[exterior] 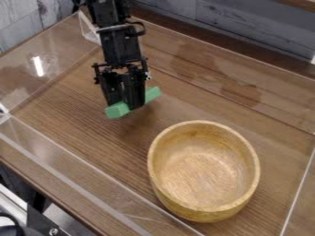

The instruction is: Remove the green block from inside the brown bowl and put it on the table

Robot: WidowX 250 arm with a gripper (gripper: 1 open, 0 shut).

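Observation:
My gripper (124, 103) hangs from the black arm at the upper left, pointing down over the table (215, 83). Its fingers are shut on the green block (118, 110), whose bright green ends stick out on both sides of the fingers, low over or on the wood; I cannot tell whether it touches. The brown bowl (204, 170) stands at the lower right, well apart from the gripper, and nothing lies inside it.
Clear acrylic walls (74, 171) run along the table's front and left edges, and another wall rises at the right edge. A grey plank wall stands behind the table.

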